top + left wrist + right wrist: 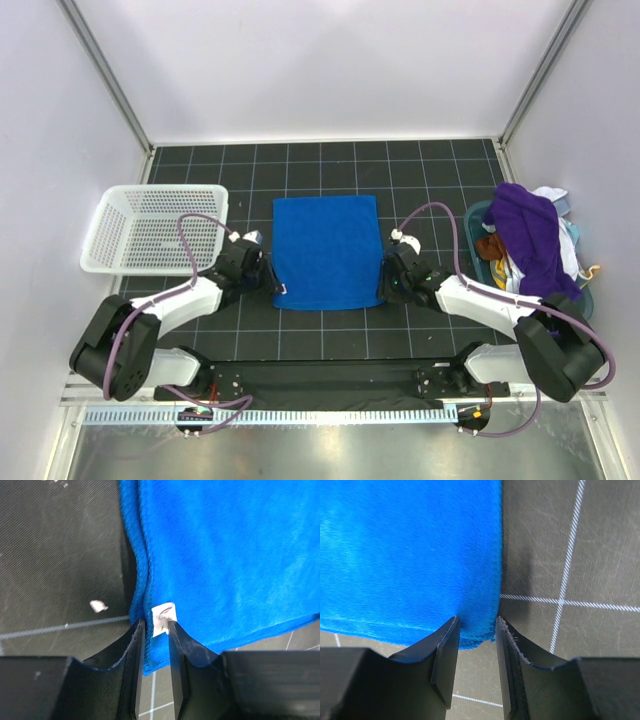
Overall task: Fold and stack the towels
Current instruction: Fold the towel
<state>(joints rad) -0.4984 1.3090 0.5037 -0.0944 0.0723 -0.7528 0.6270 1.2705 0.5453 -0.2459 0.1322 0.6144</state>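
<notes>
Left claw (154,630) part open at blue towel (327,252) near-left corner; right claw (476,630) part open at near-right corner. Cloth partly hidden between fingers.

A: Far left: white perforated basket (155,230), upright on the worktop (330,165).

B: Worktop surface?

A: Black mat, thin pale grid lines. White walls on 3 sides.

B: Right edge?

A: Teal bin (480,222), mostly hidden under piled cloth; something brown-orange (490,246) shows at its rim. Can't identify it.

B: Near edge?

A: Metal rail (330,413) with a toothed strip.
</notes>
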